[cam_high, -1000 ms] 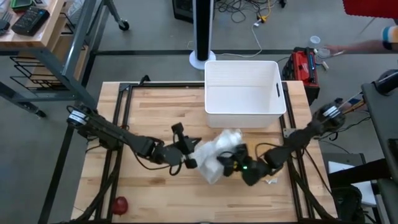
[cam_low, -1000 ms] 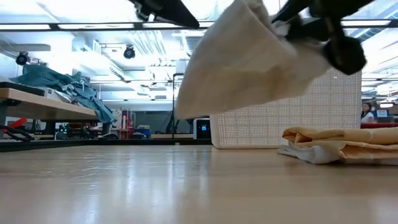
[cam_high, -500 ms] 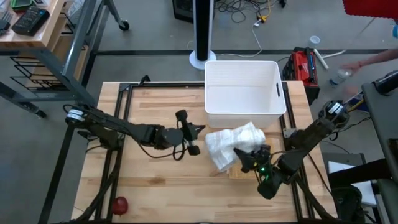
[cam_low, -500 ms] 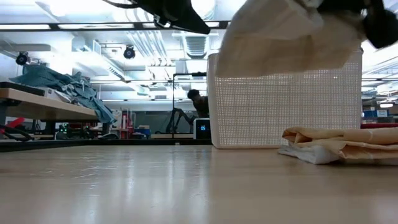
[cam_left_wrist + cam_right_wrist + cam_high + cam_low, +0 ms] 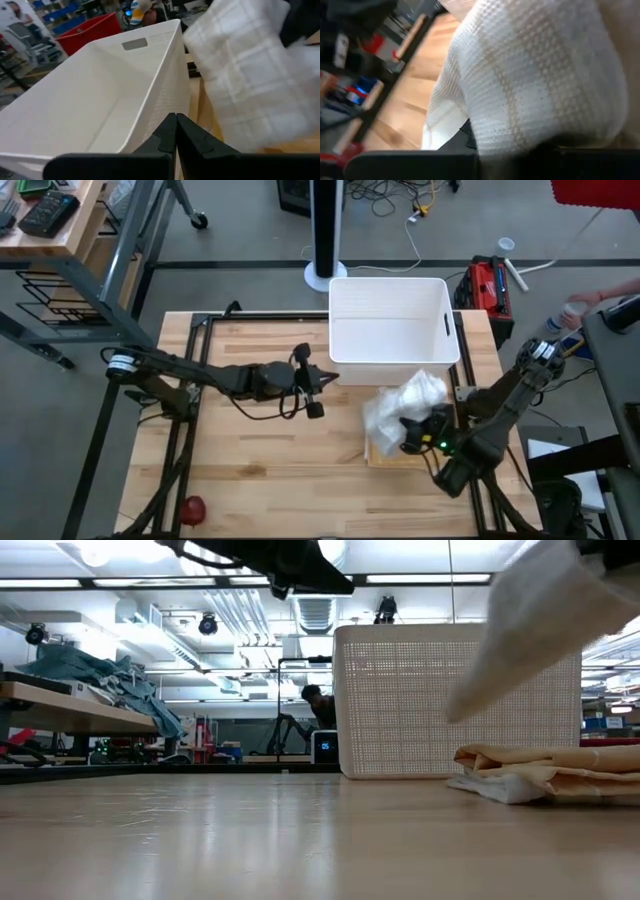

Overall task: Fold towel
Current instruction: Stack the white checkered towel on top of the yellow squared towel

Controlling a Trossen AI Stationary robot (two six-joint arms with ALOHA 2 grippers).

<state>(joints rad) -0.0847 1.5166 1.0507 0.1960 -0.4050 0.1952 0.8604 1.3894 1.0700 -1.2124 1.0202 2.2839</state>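
A white checked towel (image 5: pixel 405 402) hangs bunched in the air at the table's right, over a tan stack of folded towels (image 5: pixel 385 452) that lies flat on the wood. My right gripper (image 5: pixel 413 430) is shut on it. In the low view the towel (image 5: pixel 540 630) hangs clear above the stack (image 5: pixel 545 772). My left gripper (image 5: pixel 316 386) hovers shut and bare at mid-table, pointing at the white basket (image 5: pixel 100 100), with the towel (image 5: pixel 250 85) beyond its fingertips (image 5: pixel 176 131). My right gripper holds the towel from the near right side, slanting down. The cloth (image 5: pixel 535 75) drapes over the fingers and hides the place of contact, so the part and the number of layers cannot be told. The towel hangs slack in a bunch, lifted clear of the stack.
The white perforated basket (image 5: pixel 395 330) stands at the far side of the table, close behind the towel. A red ball (image 5: pixel 192 507) lies near the front left corner. Bare wood (image 5: pixel 260 470) spreads over the table's left and near parts.
My right gripper has carried the towel up and toward the table's right edge, from mid-table to above the folded stack; the towel has stayed bunched and clear. My left gripper, shut throughout, has drawn away from the towel toward the far edge and risen a little.
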